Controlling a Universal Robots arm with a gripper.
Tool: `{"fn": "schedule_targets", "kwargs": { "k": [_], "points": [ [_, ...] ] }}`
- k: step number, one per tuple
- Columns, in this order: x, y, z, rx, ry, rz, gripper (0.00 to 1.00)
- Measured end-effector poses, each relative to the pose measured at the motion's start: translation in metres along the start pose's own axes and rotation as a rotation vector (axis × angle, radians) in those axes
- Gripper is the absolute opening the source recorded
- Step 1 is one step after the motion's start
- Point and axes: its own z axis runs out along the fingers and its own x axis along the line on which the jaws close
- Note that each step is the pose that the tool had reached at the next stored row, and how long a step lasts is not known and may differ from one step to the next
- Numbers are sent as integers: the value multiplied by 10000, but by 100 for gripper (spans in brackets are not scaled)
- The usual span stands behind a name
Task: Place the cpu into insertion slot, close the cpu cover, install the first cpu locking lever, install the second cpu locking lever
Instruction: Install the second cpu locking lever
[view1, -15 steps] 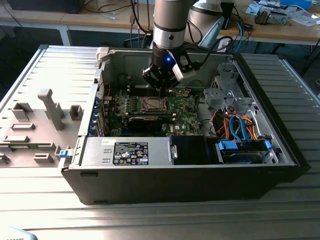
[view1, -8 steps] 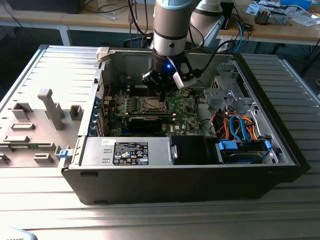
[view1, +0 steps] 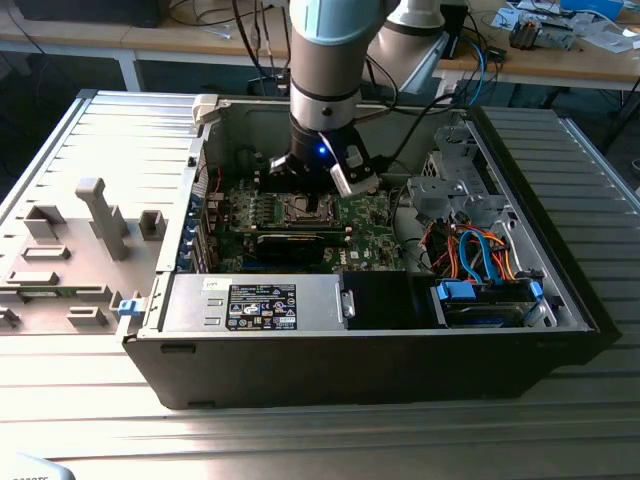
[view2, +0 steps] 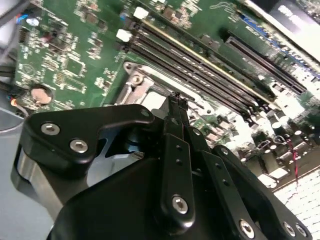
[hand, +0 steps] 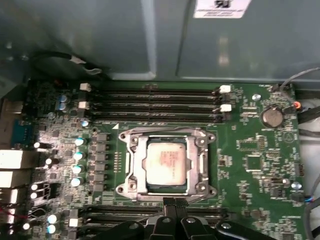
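In the first wrist view the cpu (hand: 167, 162) lies flat in the insertion slot (hand: 126, 188), its pale metal top facing up. The silvery cpu cover (hand: 134, 156) lies down around it, and the chip shows through its square window. My gripper (hand: 173, 202) sits just beside the socket's edge with both black fingers pressed together and nothing between them. In the second wrist view the joined fingertips (view2: 176, 98) hang close over the board, next to a silvery corner of the socket frame (view2: 134, 86). In the exterior view the gripper (view1: 318, 206) stands low inside the open computer case, over the socket.
Black memory slots (hand: 150, 102) run along one side of the socket, and more (hand: 120, 212) lie on the side by my fingers. A coin battery (hand: 272, 117) sits on the board. The case holds a power supply (view1: 262, 303), a drive cage (view1: 455, 190) and blue and orange cables (view1: 480, 250).
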Motion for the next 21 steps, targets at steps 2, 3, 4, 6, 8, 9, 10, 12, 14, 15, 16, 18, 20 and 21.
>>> {"fn": "schedule_targets", "kwargs": {
  "k": [2, 3, 4, 6, 8, 9, 10, 12, 14, 15, 16, 18, 20, 21],
  "points": [
    [63, -30, 16, -67, -2, 0, 11],
    [85, -42, 22, -89, -2, 0, 11],
    [141, -72, 37, -152, -4, 1, 11],
    [209, -108, 59, -221, -5, 0, 11],
    [238, -133, 76, -256, -6, 0, 11],
    [251, -147, 85, -274, -6, 0, 11],
    [267, -161, 95, -292, -6, 0, 11],
    [292, -179, 118, -324, -7, 0, 11],
    [308, -190, 146, -364, -9, 0, 11],
    [315, -192, 155, -378, -7, -4, 11],
    [320, -193, 160, -400, -7, -11, 11],
    [347, -193, 176, -471, -5, -31, 11],
    [378, -196, 203, -521, -2, -57, 11],
    [393, -199, 224, -535, 0, -72, 11]
  ]
}}
